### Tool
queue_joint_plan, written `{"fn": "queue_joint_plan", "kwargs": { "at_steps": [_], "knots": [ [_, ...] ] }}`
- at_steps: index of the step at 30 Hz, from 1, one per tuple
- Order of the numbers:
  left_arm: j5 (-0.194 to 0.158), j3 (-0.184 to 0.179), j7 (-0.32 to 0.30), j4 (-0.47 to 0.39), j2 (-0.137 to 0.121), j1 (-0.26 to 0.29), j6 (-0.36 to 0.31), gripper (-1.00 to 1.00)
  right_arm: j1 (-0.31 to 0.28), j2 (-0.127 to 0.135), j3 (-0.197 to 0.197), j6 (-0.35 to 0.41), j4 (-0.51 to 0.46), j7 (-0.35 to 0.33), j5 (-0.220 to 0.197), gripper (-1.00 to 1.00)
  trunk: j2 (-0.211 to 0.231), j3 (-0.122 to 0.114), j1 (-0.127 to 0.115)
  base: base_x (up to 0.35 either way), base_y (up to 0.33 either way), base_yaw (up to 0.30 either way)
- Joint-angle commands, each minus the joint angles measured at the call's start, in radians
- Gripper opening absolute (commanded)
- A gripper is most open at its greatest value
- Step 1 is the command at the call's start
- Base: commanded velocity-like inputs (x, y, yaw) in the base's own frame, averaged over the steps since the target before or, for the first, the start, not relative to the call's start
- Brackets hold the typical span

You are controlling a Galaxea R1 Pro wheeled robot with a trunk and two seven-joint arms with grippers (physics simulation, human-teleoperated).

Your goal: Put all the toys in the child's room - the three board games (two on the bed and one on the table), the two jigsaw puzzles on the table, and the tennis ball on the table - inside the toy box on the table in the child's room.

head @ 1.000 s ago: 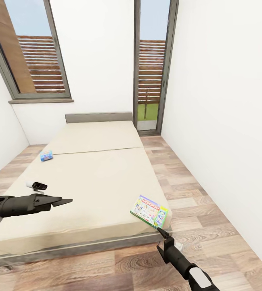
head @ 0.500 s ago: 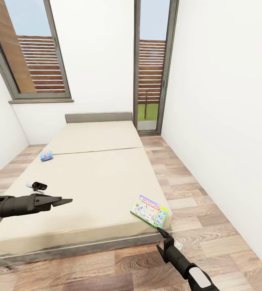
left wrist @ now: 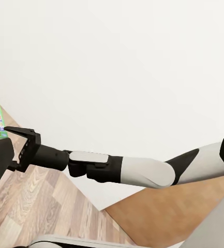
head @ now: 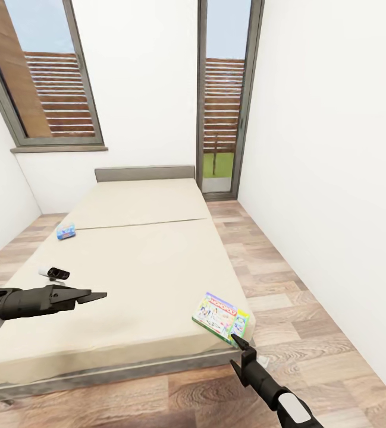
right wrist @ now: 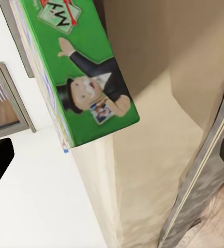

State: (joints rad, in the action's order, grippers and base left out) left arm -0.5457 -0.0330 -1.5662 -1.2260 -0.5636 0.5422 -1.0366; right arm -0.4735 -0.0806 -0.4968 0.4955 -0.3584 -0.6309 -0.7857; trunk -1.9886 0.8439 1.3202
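Bed (head: 139, 261): beige mattress on a grey frame, centre of the head view, headboard toward the far wall.
Green-and-white board game (head: 220, 317): flat at the bed's near right corner, lower right of centre.
Small blue board game (head: 66, 232): flat near the bed's left edge, left of centre.
Left gripper (head: 94, 295): lower left, over the mattress, jaws wide open with nothing between them.
Right gripper (head: 237, 342): bottom right, tip just beside the green-and-white game; jaws wide open.
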Motion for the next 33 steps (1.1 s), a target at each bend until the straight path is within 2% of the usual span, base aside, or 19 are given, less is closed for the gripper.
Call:
{"fn": "queue_joint_plan", "kwargs": {
  "at_steps": [1, 16, 25, 33],
  "knots": [
    [-0.001, -0.002, -0.005, 0.0, -0.001, 0.001, -0.011, 1.0, -0.001, -0.001, -0.005, 0.008, -0.001, 0.0, -0.004, 1.0, 0.0, 0.001, 0.0, 0.034, 0.0, 0.0],
    [0.0, -0.002, -0.005, 0.0, -0.001, 0.001, -0.011, 1.0, -0.001, -0.001, -0.005, 0.008, -0.001, 0.0, -0.004, 1.0, 0.0, 0.001, 0.0, 0.009, 0.0, 0.0],
    [0.0, -0.003, -0.005, 0.0, 0.0, 0.001, -0.011, 1.0, -0.001, -0.001, -0.005, 0.008, -0.001, 0.0, -0.004, 1.0, 0.0, 0.001, 0.0, 0.15, 0.027, 0.0],
    [0.0, -0.003, -0.005, 0.0, 0.001, 0.001, -0.011, 1.0, -0.001, -0.001, -0.005, 0.008, -0.001, 0.0, -0.004, 1.0, 0.0, 0.001, 0.0, 0.033, 0.004, 0.0]
  ]
}}
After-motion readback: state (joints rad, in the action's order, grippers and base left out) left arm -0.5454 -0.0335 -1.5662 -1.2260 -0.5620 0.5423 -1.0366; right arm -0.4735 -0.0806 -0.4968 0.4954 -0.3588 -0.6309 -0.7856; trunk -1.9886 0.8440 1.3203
